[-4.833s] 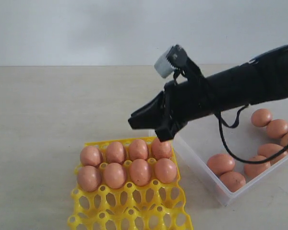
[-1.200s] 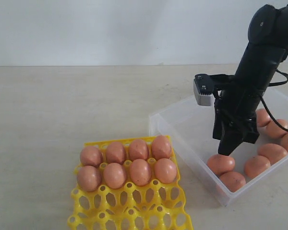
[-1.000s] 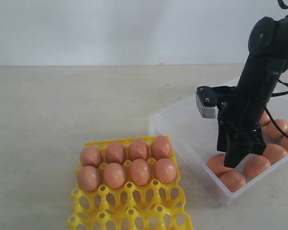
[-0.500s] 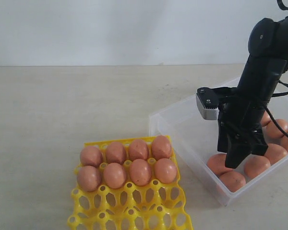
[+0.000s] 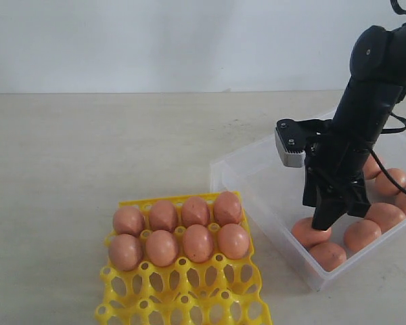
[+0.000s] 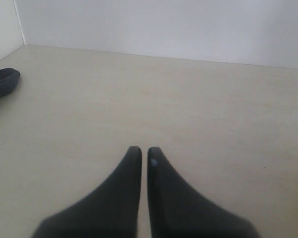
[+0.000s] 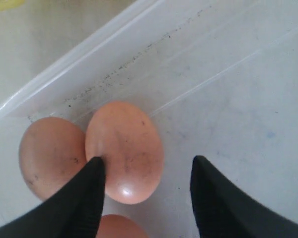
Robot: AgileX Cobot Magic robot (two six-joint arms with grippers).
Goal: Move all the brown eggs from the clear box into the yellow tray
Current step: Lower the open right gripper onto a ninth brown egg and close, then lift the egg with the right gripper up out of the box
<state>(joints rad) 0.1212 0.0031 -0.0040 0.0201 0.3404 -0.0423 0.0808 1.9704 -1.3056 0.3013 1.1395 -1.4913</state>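
White bg wall (image 5: 155, 40), beige table (image 5: 88, 149), even light

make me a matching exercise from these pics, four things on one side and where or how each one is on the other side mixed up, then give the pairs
Things
1. yellow tray
2. clear box
3. left gripper
4. right gripper

States
A. open, lowered over an egg
B. holds eight eggs, other cups empty
C. shut, above bare table
D. loose eggs lying on its floor

Pairs: 1-B, 2-D, 3-C, 4-A
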